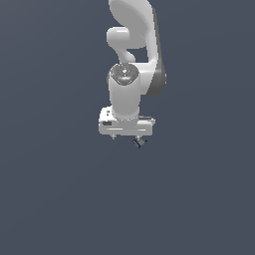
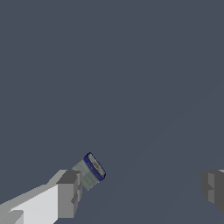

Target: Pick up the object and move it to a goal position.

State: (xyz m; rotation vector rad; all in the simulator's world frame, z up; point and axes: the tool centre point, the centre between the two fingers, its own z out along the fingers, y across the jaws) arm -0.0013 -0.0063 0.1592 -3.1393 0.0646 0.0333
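The object (image 2: 91,170), a tiny, likely light and stiff cylinder, sits low in the frame touching 1 finger (image 2: 68,194); the gripper (image 2: 140,190) gapes wide. Pinch its greyish sides.

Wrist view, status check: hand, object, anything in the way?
Hand open, fingers wide apart. Object unheld, lying right by one finger, well off centre of the gap. Nothing else in view.
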